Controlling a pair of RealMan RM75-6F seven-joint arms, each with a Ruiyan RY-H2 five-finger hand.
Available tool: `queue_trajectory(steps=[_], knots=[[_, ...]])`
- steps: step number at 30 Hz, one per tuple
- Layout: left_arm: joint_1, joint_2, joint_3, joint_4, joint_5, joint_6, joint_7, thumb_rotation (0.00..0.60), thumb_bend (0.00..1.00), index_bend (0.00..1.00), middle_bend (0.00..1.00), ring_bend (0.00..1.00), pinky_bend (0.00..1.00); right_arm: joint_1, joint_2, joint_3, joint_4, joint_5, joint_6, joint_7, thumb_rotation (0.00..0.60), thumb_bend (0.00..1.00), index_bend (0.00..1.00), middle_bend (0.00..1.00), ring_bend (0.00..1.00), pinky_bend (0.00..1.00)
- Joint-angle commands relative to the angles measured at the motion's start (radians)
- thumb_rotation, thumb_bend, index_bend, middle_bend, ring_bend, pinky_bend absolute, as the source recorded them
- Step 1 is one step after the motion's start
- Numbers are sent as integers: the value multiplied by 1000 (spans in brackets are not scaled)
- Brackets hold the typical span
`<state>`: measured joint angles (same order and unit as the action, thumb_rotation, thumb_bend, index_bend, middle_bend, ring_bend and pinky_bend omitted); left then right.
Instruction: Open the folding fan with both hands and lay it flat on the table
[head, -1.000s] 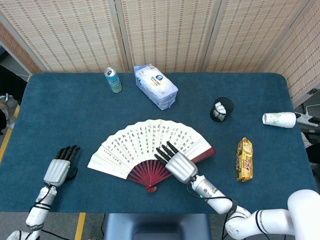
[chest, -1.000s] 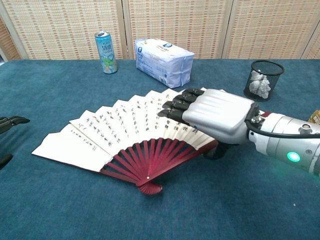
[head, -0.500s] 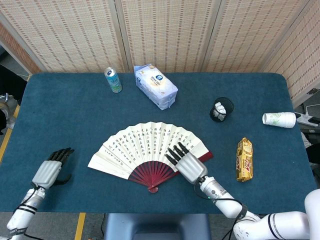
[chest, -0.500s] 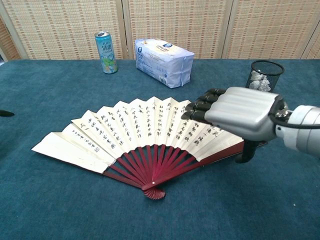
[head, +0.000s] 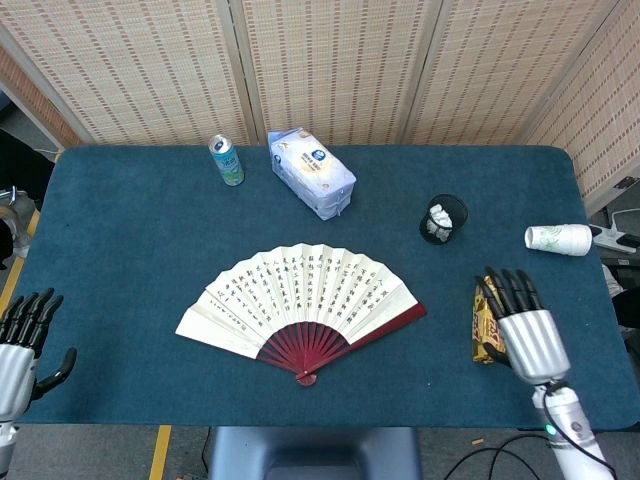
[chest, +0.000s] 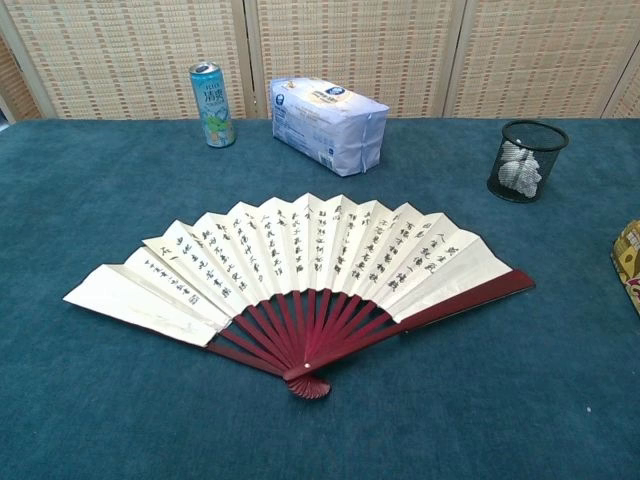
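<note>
The folding fan (head: 300, 298) (chest: 290, 265) lies spread flat on the blue table, white paper with black writing and dark red ribs, its pivot toward the front edge. Neither hand touches it. My left hand (head: 18, 345) hovers at the table's front left corner, fingers straight and apart, holding nothing. My right hand (head: 525, 328) is at the front right, fingers extended over the far end of a yellow snack pack (head: 487, 318), empty. The chest view shows no hand.
A green can (head: 227, 160) (chest: 211, 104) and a white-blue tissue pack (head: 311, 172) (chest: 329, 124) stand at the back. A black mesh cup (head: 443, 219) (chest: 526, 160) sits right of the fan. A paper cup (head: 559, 239) lies on its side at the right edge.
My right hand lifted off the fan's right side and drew back to the front right by the snack pack. My left hand withdrew to the front left corner. The fan still lies spread.
</note>
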<state>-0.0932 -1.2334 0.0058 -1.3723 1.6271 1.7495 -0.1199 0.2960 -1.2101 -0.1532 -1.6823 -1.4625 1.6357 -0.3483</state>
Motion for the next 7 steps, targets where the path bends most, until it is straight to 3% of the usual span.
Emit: queue_trajectory(steps=[1,7], knots=[[10,11,0,12,-16,-56,50,600,405,0,0,0,44,-124,15,-19,165,-2,61,169,600,0,0,0,0,0],[1,8,-16,15,-42,-98,109,600,404,0,0,0,45,-152,46,28,167,42,32,182,600,0,0,0,0,0]])
